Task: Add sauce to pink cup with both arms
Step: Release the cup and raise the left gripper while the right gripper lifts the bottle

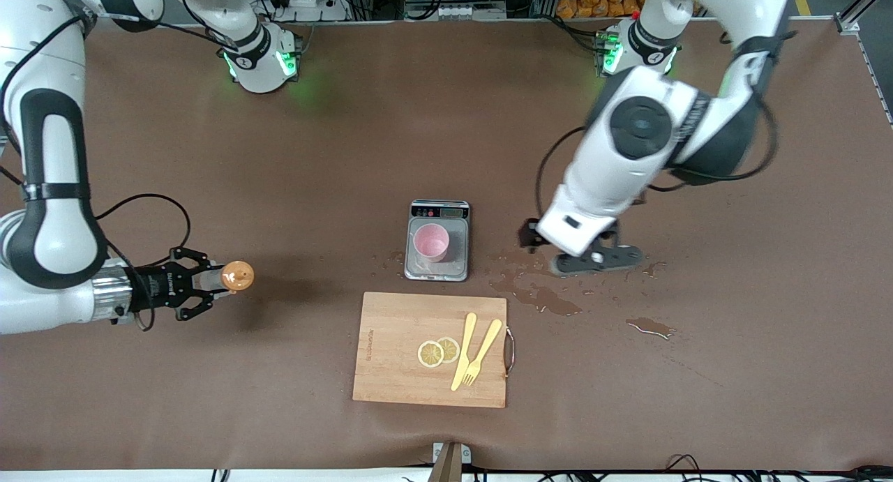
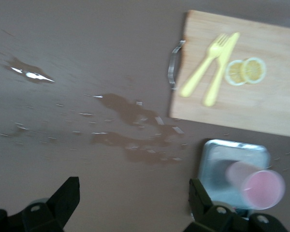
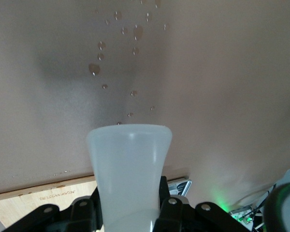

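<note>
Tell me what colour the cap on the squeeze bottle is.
Orange. The cap of the bottle shows best in the front view.

Sauce bottle (image 3: 129,169) cap cut off by right wrist view's edge

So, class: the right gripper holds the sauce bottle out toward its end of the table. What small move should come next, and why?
Probably carry the sauce bottle toward the pink cup on the scale. The right gripper grips it well away from the cup; the left gripper is open and empty above the spills beside the scale.
</note>
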